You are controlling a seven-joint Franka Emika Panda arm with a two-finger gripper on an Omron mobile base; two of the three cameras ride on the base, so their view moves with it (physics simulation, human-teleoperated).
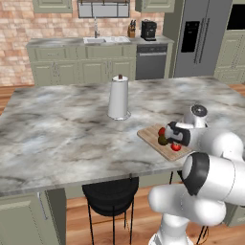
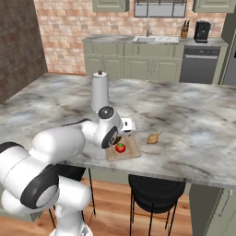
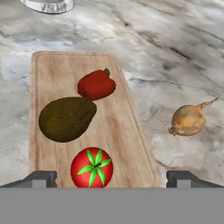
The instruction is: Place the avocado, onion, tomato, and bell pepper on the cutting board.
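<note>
The light wooden cutting board [image 3: 48, 74] lies on the marble island near its front edge. Three things rest on it: the red bell pepper [image 3: 96, 84], the dark avocado [image 3: 66, 119] and the green-topped tomato [image 3: 92, 167]. The tan onion [image 3: 188, 120] sits on the bare counter to the right of the board, apart from it. My gripper [image 3: 112, 178] hovers over the board's near end, open, with nothing between its fingers. From the left base view the hand [image 1: 178, 135] partly hides the board [image 1: 150, 135] and tomato [image 1: 176, 147]. The right base view has the onion [image 2: 153, 138] beside the board [image 2: 133, 148].
A paper towel roll on a stand [image 1: 118, 98] rises behind the board. Black stools [image 1: 110, 196] stand under the island's front edge. Wide bare marble stretches left of and behind the board. A sink and cabinets line the far wall.
</note>
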